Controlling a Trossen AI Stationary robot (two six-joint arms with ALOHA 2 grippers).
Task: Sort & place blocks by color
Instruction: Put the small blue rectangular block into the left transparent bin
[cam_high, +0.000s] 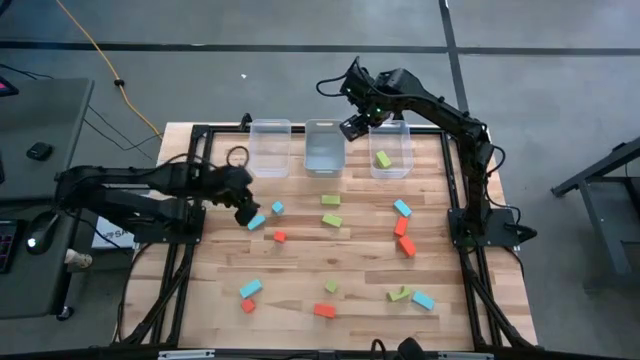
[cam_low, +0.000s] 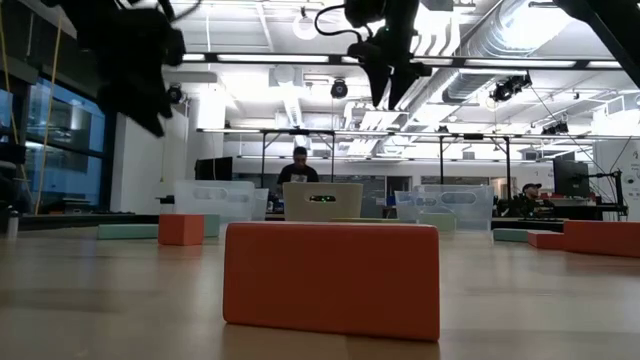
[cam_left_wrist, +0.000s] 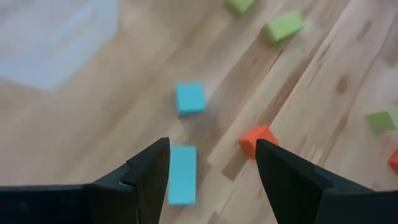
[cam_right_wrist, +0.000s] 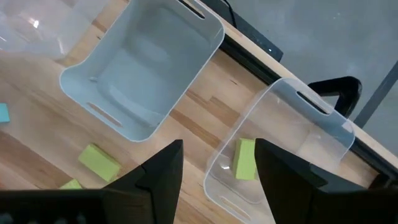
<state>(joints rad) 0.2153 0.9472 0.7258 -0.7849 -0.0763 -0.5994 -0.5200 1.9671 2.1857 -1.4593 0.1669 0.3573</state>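
Blocks (cam_high: 331, 220) in light blue, red-orange and lime green lie scattered over the wooden table (cam_high: 300, 280), most of them on its near and middle areas.

Largest items first:

1. Table: light wood planks inside a dark frame, carrying all bins and blocks.
2. Left arm: reaches in from the table's left side. The left gripper (cam_high: 243, 213) hangs above the boards just beside a light blue bar (cam_high: 256, 221). In the left wrist view its two fingers (cam_left_wrist: 146, 180) stand apart with nothing between them; the light blue bar (cam_left_wrist: 181, 174) lies below, close to one finger.
3. Right arm: extends along the right edge to the far side. The right gripper (cam_high: 354, 126) hovers near the far edge, between the middle and right bins. Its fingers (cam_right_wrist: 163, 168) stand apart and empty.
4. Bins: three clear bins sit in a row at the far edge. The left bin (cam_high: 269, 147) and middle bin (cam_high: 324, 146) show no blocks. The right bin (cam_high: 389, 148) holds one lime green block (cam_high: 383, 159), also seen in the right wrist view (cam_right_wrist: 245, 159).
5. Small blocks near the left gripper: a light blue cube (cam_left_wrist: 189, 98) and a red-orange cube (cam_left_wrist: 257, 139) lie separately on the boards, well apart from the bins.
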